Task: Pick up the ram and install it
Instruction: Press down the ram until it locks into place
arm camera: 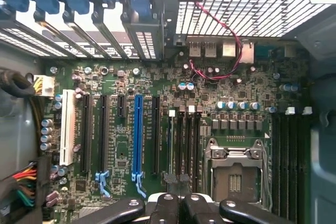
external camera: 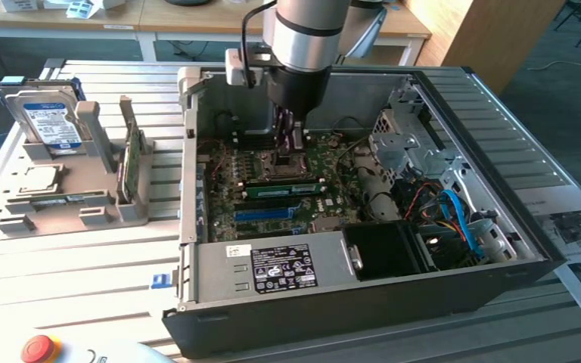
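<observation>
While the ram sits seated inside the computer case, the gripper hovers closed, empty

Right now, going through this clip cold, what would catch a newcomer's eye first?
The open computer case fills the middle of the exterior view, with the robot arm reaching straight down into it. Its gripper, shut, hangs just over the green motherboard beside the empty processor socket; the long blue slot stands out in the wrist view. At the exterior view's left, a grey rack holds a hard drive upright.
</observation>
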Available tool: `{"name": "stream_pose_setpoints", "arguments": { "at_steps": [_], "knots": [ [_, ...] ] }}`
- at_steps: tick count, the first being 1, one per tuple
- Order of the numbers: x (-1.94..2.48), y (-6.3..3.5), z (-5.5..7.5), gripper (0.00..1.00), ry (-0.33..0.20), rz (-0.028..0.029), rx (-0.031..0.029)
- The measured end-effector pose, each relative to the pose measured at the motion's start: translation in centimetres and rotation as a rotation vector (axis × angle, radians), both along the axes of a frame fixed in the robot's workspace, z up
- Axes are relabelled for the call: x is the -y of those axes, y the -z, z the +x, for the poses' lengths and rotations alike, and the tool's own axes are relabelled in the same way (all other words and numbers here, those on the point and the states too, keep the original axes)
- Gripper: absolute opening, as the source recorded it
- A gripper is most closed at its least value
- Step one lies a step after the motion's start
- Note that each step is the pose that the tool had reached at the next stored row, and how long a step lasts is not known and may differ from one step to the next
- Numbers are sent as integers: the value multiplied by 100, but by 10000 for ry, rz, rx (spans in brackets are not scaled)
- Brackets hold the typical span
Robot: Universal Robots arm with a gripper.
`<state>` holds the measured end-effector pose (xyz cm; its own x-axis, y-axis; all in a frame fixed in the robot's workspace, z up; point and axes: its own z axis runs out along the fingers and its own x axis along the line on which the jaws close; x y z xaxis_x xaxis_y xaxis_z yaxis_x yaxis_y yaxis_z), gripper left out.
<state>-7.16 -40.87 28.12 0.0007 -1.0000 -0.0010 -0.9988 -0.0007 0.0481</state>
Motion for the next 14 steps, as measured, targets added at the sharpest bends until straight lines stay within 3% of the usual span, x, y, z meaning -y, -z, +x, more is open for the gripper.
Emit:
{"name": "stream_pose_setpoints", "arguments": {
  "at_steps": [14],
  "knots": [
    [0,-285,0,11,-1,-19,1]
  ]
}}
